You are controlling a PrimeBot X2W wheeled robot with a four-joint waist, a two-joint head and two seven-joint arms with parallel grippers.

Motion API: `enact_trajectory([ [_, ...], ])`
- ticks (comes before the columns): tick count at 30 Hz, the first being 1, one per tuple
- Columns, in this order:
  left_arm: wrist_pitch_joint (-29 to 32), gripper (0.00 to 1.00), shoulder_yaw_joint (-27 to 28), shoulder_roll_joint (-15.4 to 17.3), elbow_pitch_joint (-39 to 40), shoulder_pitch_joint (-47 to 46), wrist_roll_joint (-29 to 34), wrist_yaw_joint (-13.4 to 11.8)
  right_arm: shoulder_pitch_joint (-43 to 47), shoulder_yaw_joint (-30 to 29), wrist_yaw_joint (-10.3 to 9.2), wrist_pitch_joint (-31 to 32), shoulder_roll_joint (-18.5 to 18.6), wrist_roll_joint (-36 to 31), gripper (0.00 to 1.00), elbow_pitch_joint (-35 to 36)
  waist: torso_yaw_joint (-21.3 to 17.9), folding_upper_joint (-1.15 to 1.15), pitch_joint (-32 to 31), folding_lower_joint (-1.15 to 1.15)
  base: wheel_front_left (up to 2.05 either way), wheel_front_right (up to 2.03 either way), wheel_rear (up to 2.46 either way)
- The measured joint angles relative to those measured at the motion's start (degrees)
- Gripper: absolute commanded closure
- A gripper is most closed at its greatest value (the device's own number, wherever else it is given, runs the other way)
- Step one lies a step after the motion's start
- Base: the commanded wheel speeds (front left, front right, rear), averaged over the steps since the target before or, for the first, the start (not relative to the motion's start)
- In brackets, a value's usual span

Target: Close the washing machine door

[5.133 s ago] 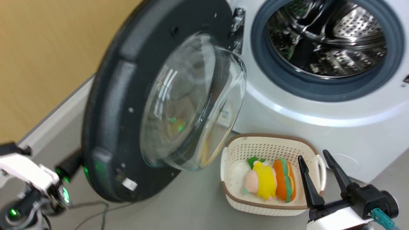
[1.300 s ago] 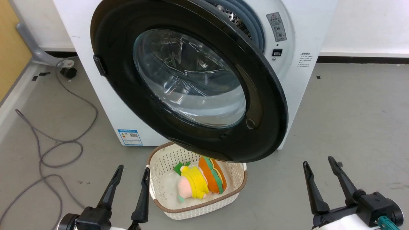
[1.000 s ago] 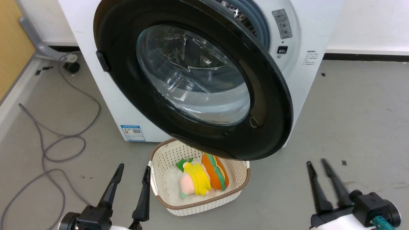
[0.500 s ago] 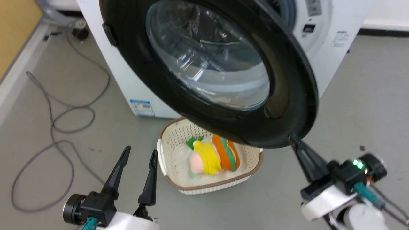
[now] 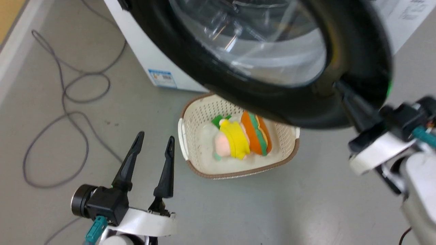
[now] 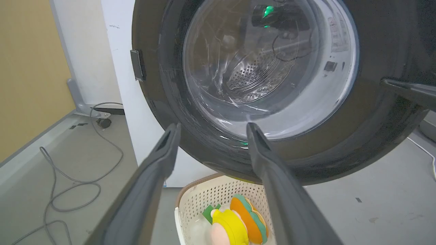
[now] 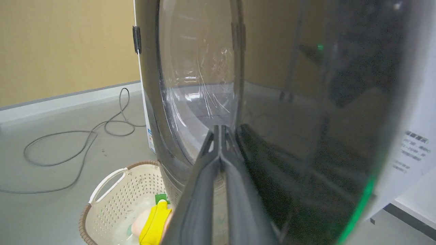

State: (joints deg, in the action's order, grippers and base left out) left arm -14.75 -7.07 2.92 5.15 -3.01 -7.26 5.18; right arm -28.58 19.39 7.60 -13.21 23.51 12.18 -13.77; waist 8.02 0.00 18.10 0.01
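**Door ajar, R claw shut at its rim**

The washing machine door (image 5: 259, 44) hangs part-open, swung out from the white front of the washing machine (image 5: 146, 44). In the head view its glossy black rim & bulging glass overhang the basket (image 5: 201, 117).

R gripper (image 5: 342, 91) is up at the door's lower right rim, fingers pressed together w/ nothing btw them. R wrist view has the same fingers (image 7: 204, 177) meeting at the tips right beside the glossy face, their reflection next to them. Real contact w/ the rim: can't tell.

L gripper (image 5: 155, 136) sits low over the grey floor (image 5: 306, 204), left of the basket & apart from it, fingers spread wide, holding nothing. L wrist view looks btw those fingers (image 6: 150, 177) at the door's glass, w/ steel drum holes showing thru it. One R finger pokes in at that view's right edge.

Basket: cream, perforated, brown rim, on the floor just in front of the machine's bottom edge, under the door. Inside, a yellow-and-pink soft toy (image 5: 231, 141) touches an orange-and-green one (image 5: 257, 131). Blue sticker (image 5: 162, 78) at the machine's lower front corner. Grey cable (image 5: 64, 102) loops on the floor toward its left edge, by the pale skirting.
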Motion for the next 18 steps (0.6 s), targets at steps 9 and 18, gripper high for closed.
enact_trajectory([
  [9,0.0,0.0,-1.13,-0.01,1.25,-3.0,-1.16,-0.83,-12.14,-0.88,0.0,2.36,3.16,3.78,1.0,-4.92,2.09,0.0,5.68,0.01,0.0,0.0,0.0],
  [18,0.0,0.0,-2.08,-0.01,1.83,-4.74,-2.13,-1.74,-21.92,-6.6,0.0,5.02,3.35,4.1,1.0,-11.7,3.9,0.0,10.2,0.0,0.0,0.0,0.0],
])
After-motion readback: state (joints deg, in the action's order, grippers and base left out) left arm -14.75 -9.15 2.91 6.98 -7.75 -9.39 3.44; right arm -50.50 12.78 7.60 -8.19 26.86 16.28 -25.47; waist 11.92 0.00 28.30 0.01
